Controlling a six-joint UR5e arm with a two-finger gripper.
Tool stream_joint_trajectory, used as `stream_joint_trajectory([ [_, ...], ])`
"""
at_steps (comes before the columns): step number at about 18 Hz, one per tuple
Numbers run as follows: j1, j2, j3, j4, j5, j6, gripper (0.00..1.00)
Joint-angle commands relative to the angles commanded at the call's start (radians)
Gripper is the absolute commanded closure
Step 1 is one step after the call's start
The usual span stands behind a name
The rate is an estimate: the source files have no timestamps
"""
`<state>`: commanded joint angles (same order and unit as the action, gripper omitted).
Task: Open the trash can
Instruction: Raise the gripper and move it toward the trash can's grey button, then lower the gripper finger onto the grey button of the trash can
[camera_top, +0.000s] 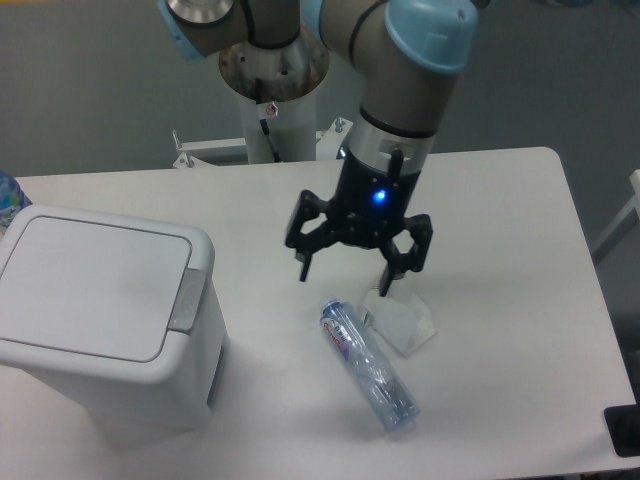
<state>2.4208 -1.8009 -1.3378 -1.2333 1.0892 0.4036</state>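
The trash can (100, 330), a big white boxy bin, stands at the table's left front. Its flat lid (90, 285) lies shut, with the grey push tab (186, 300) on the lid's right edge. My gripper (345, 270) hangs open above the table's middle, well to the right of the bin and apart from it. Nothing sits between its black fingers. A blue light glows on the wrist.
A clear plastic bottle (368, 366) with a blue cap lies on the table right of the bin. A small translucent plastic piece (402, 320) rests beside it, under the gripper's right finger. The arm's base column (272, 100) stands at the back.
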Motion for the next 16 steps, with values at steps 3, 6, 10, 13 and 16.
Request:
stream_joint_trajectory([
  [3, -0.032, 0.000, 0.002, 0.000, -0.014, -0.008, 0.00],
  [6, -0.045, -0.002, -0.026, 0.008, -0.014, -0.009, 0.00],
  [10, -0.049, -0.002, -0.035, 0.020, -0.028, -0.012, 0.00],
  [13, -0.051, -0.011, -0.038, 0.037, -0.029, -0.014, 0.00],
  [16, -0.060, -0.023, -0.040, 0.049, -0.025, -0.012, 0.00],
])
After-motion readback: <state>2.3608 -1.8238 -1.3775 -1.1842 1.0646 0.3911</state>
